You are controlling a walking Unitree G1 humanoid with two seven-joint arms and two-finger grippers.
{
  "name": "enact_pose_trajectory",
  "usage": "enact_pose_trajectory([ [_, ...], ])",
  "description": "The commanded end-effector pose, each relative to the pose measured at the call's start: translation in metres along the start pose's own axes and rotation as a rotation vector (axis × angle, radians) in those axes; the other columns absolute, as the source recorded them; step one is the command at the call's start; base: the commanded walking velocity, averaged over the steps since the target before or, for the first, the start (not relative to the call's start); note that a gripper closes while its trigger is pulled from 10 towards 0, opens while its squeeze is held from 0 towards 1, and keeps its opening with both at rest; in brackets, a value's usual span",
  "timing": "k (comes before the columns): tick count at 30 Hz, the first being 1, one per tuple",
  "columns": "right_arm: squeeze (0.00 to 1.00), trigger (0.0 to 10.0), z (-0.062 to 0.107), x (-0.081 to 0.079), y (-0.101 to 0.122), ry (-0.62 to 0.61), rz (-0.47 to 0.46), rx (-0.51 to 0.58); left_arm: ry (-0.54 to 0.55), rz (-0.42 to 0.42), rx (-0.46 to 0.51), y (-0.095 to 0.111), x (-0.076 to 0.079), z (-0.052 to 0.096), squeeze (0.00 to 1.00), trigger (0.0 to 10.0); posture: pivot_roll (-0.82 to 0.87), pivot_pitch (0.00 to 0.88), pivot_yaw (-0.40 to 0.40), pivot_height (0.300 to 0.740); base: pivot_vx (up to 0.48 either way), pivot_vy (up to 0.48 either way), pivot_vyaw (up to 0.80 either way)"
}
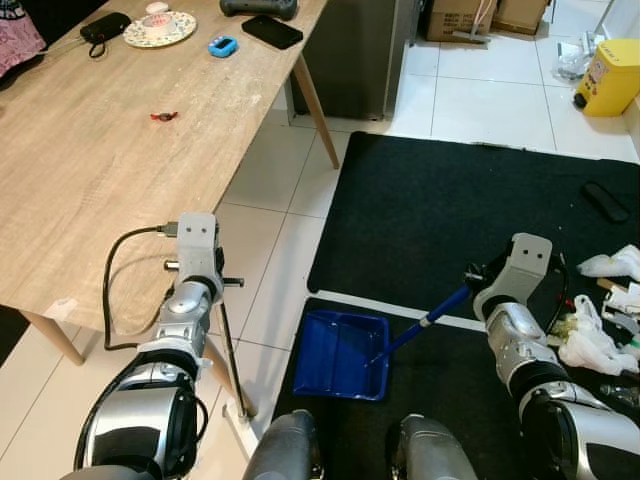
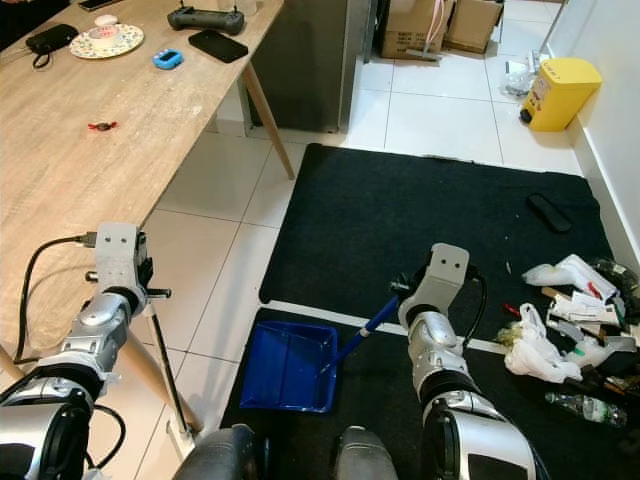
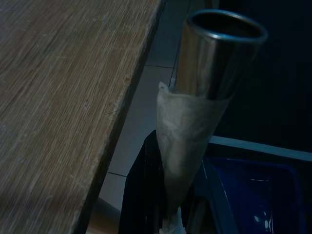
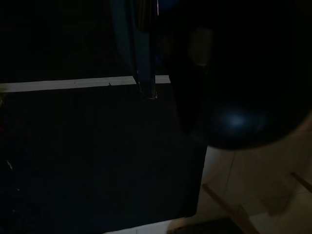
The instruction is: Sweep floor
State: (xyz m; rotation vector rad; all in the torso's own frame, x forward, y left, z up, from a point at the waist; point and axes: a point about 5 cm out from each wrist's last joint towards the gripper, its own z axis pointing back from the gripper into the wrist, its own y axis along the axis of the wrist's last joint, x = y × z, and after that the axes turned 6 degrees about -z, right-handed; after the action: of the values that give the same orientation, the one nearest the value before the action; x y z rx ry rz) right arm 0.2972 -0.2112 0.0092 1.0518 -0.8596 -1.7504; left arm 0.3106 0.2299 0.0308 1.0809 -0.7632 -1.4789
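Observation:
A blue dustpan (image 1: 338, 352) lies at the near edge of the black mat (image 2: 420, 230), and its blue handle (image 1: 430, 320) rises to my right gripper (image 1: 476, 284), which is shut on it. In the dark right wrist view the handle (image 4: 142, 48) runs past a white strip on the mat. A thin metal broom pole (image 1: 231, 350) slants down to the white tiles beside the table. My left gripper (image 3: 168, 204) is shut on its tape-wrapped metal tube (image 3: 214, 58). A pile of rubbish (image 2: 560, 320), with white bags and a bottle, lies on the mat at the right.
A long wooden table (image 1: 90, 180) fills the left, with a plate, a phone and small items on it; its leg (image 1: 315, 105) stands near the mat's corner. A yellow bin (image 2: 558, 92) and cardboard boxes (image 2: 440, 25) stand at the back. A black object (image 2: 548, 212) lies on the mat.

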Motion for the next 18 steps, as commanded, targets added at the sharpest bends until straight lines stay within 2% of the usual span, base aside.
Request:
enact_pose_trajectory([
  [1,0.00,10.0,-0.0012,-0.0054,-0.0004,0.006,-0.002,-0.001,-0.031,-0.002,-0.021,-0.0060,0.0057,0.0011,0.00,10.0,0.00,0.000,0.042,0.740,0.000,0.000,0.00],
  [18,0.00,10.0,0.0002,-0.0055,-0.0050,0.000,0.001,-0.014,-0.035,-0.002,-0.013,-0.0083,0.0087,0.0026,0.00,10.0,0.01,0.000,0.029,0.740,0.000,0.000,0.00],
])
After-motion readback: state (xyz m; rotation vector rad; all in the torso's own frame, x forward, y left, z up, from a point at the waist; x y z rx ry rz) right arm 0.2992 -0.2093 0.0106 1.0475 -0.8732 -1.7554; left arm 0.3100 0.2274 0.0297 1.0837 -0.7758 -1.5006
